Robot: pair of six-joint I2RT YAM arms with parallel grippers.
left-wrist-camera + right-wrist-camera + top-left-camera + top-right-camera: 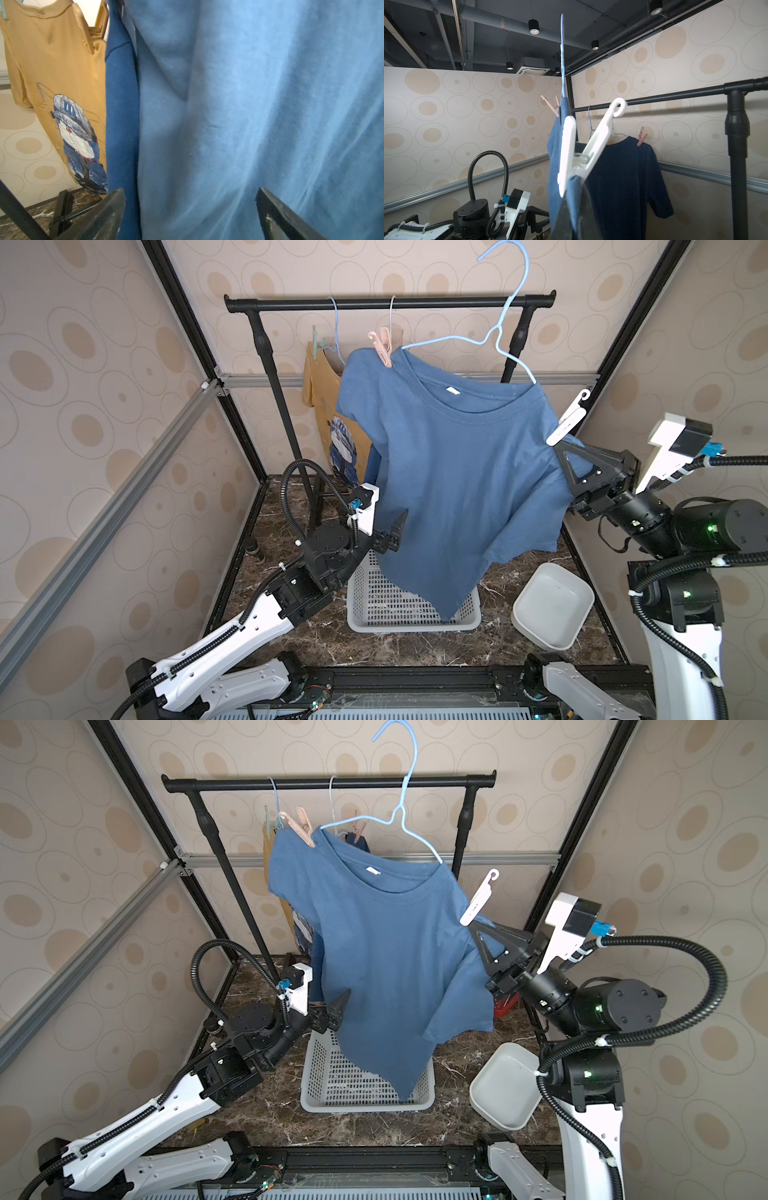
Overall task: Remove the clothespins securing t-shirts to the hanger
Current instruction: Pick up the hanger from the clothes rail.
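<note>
Right gripper (561,452) clamps the blue shirt (449,489), perhaps hanger (498,329) too, under the white clothespin (568,416) at three o'clock; spread-jawed left gripper (190,192) should squeeze its tails.

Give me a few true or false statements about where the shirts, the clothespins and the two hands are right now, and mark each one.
1. The right hand is shut on the blue t-shirt just below the white clothespin. True.
2. The left hand is clamped on that shirt. False: its jaws stand wide open at the fabric.
3. The blue shirt's hanger hooks over the black rail. False: its hook stands up above the rail.
4. A pink clothespin clips the blue shirt's other shoulder. True.
5. The mustard t-shirt lies in the basket. False: it hangs from the rail.
</note>
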